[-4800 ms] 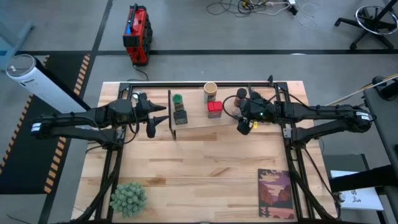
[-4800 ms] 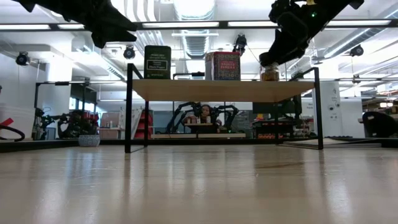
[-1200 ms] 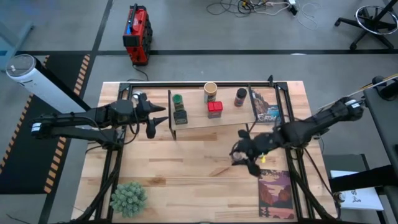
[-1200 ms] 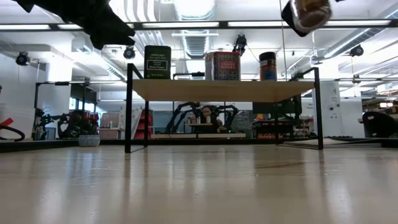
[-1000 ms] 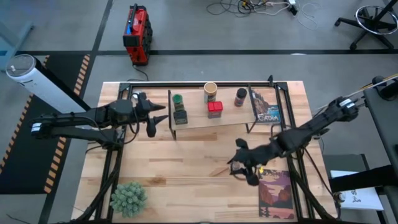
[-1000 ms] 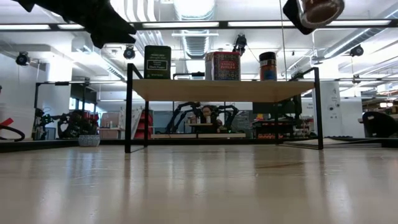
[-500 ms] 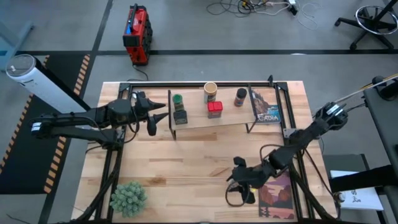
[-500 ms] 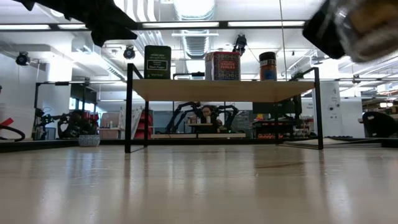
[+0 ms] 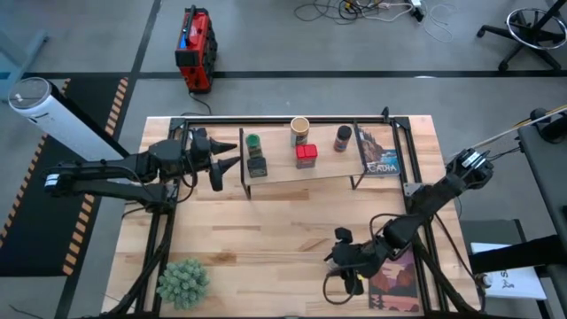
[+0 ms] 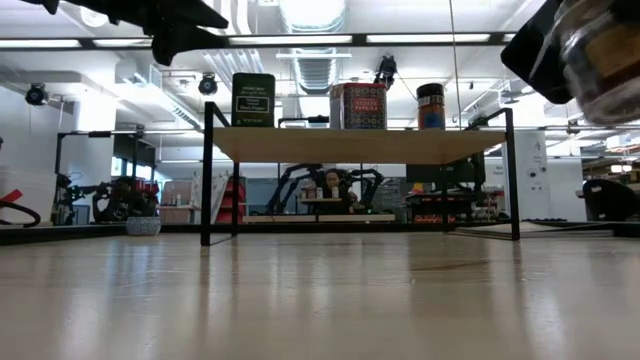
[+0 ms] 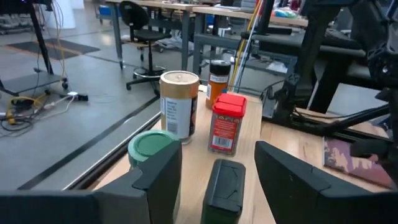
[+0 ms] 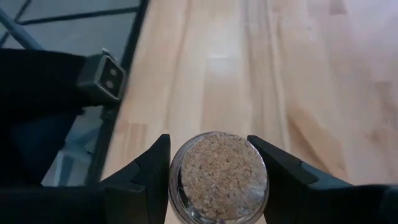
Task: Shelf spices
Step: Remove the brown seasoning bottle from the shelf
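The shelf [image 9: 330,168] stands at the table's far side. On its board stand the green-lidded jar [image 9: 252,141], the dark square tin [image 9: 257,166], the tan cylinder [image 9: 299,130], the red square tin [image 9: 306,156] and the dark-lidded brown jar [image 9: 343,137]. My left gripper [image 9: 226,162] hovers open just left of the shelf; in its wrist view the dark tin [image 11: 224,183] lies ahead between the fingers, untouched. My right gripper [image 9: 347,268] is near the table's near edge, shut on the small pale jar [image 12: 217,177]. My right gripper pinches the small pale jar between its two fingers, one on each side of the round wall [image 12: 177,180]. Its round cork lid faces the wrist camera. The jar [image 10: 600,55] is lifted clear of the table and tilted.
A picture-cover book [image 9: 378,152] lies just right of the shelf, and another [image 9: 392,276] lies on the table beside my right gripper. The fuzzy green plant ball [image 9: 183,283] sits at the near left corner. Bare tabletop [image 9: 266,230] stretches in front of the shelf.
My right gripper has closed on the small jar at the shelf's right end and carried it toward the table's near edge. My left gripper has risen a little, still open.
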You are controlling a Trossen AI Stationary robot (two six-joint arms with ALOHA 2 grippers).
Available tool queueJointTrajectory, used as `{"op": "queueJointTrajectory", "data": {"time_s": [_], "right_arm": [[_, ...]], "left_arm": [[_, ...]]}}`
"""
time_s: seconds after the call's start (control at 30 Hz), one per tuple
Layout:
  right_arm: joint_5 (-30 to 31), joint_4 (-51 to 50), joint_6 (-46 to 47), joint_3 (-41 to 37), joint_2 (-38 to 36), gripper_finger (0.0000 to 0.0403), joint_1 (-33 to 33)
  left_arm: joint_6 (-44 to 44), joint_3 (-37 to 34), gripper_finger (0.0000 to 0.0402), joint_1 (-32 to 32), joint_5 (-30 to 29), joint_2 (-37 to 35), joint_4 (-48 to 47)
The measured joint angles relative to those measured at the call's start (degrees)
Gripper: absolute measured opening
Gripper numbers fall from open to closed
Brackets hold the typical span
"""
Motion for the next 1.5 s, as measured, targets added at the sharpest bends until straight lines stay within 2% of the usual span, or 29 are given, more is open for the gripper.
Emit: {"op": "queueJointTrajectory", "data": {"time_s": [0.23, 0.57, 0.9, 1.17, 1.5], "right_arm": [[0.45, 2.12, 0.69, 0.00, 4.80, 0.0168, 2.82], [0.03, 4.59, 1.82, 0.00, 9.50, 0.0171, 5.96], [0.94, 1.11, 1.63, -0.31, 10.40, 0.0175, 6.64], [1.69, 2.02, -0.81, -0.33, 10.36, 0.0166, 6.77], [1.65, 2.02, -0.34, -0.92, 11.50, 0.0184, 6.77]], "left_arm": [[-1.74, 0.00, 0.0192, -2.75, 0.51, 1.15, 0.23], [-3.27, 0.00, 0.0192, -6.50, 0.48, 4.66, 5.49], [-1.59, 0.00, 0.0192, -6.98, 0.48, 6.60, 5.62], [-0.12, 0.00, 0.0192, -6.98, 0.12, 6.36, 5.63], [0.44, 0.00, 0.0192, -6.98, 0.00, 6.36, 5.62]]}}
